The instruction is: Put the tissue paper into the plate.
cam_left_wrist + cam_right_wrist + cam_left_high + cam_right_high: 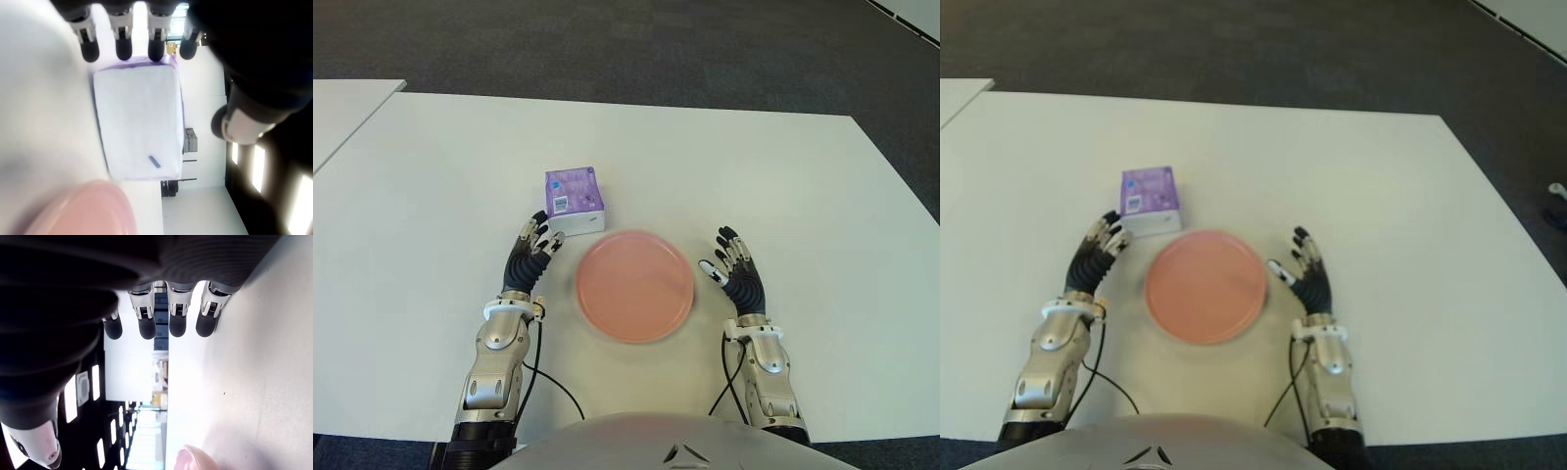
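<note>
A purple and white tissue pack (574, 200) lies on the white table (783, 186), just beyond the upper left rim of the pink plate (634, 285). My left hand (530, 250) is open with fingers spread, its fingertips close to the pack's near edge and holding nothing. The left wrist view shows the tissue pack (138, 122) right in front of the extended fingers (123, 48). At the plate's right side my right hand (732, 266) is open and holds nothing; the right wrist view shows its fingers (146, 325) straight. The plate holds nothing.
A second white table (342, 108) stands at the far left. Dark carpet (636, 49) lies beyond the table's far edge. Thin black cables (548, 382) run from both wrists toward my body.
</note>
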Available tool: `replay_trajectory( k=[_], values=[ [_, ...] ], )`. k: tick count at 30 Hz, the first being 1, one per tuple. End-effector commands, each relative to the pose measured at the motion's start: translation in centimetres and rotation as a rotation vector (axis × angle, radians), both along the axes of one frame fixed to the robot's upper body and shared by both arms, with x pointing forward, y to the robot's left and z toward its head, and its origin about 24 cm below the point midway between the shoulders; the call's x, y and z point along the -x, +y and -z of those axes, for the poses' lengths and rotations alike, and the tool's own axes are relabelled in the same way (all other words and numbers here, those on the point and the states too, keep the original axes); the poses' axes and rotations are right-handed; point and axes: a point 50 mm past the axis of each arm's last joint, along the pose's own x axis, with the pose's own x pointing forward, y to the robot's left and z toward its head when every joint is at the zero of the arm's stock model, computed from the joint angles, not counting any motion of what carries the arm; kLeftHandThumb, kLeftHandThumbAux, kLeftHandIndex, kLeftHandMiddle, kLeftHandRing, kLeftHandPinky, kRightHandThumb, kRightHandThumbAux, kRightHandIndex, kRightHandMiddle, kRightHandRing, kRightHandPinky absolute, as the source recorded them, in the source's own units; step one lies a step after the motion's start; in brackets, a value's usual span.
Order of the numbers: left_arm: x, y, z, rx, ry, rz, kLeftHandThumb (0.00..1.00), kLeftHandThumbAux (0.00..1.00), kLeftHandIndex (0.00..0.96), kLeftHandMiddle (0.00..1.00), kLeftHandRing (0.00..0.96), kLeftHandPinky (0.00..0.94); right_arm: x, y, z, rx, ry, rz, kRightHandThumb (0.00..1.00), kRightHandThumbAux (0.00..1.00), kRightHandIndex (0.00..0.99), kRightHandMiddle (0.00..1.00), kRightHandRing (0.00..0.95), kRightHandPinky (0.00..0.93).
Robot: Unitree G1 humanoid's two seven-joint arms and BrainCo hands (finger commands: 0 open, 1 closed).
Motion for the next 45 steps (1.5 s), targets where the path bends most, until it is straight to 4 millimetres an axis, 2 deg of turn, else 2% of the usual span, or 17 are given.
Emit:
replay_trajectory(
  k=[1,26,31,34,38,45],
  values=[
    [0.1,0.1,0.4,-0.016,0.021,0.009,0.0,0.575,0.0,0.0,0.0,0.0,0.5,0.0,0.9,-0.002,0.052,0.003,0.0,0.665,0.0,0.0,0.0,0.0],
    [0.0,0.1,0.4,-0.006,0.008,0.005,0.0,0.592,0.0,0.0,0.0,0.0,0.4,0.0,1.0,-0.004,0.05,0.005,0.002,0.659,0.0,0.0,0.0,0.0],
    [-0.3,0.5,-0.2,-0.029,-0.015,0.021,0.0,0.586,0.0,0.0,0.0,0.0,0.3,0.0,1.0,-0.005,0.05,0.004,0.0,0.657,0.0,0.0,0.0,0.0],
    [-1.2,1.9,-1.5,-0.061,-0.05,0.045,0.0,0.581,0.0,0.0,0.0,0.0,0.2,0.0,1.0,-0.003,0.047,0.003,0.0,0.662,0.0,0.0,0.0,0.0],
    [-3.6,3.8,-5.2,-0.178,-0.214,0.075,0.0,0.572,0.0,0.0,0.0,0.0,0.1,0.2,1.0,0.003,0.041,-0.003,0.0,0.676,0.0,0.0,0.0,0.0],
    [-4.2,4.6,-8.4,-0.462,-0.455,0.037,0.014,0.556,0.0,0.0,0.0,0.0,-0.1,0.4,1.0,0.006,0.042,-0.009,0.0,0.697,0.0,0.0,0.0,0.0]
  ],
)
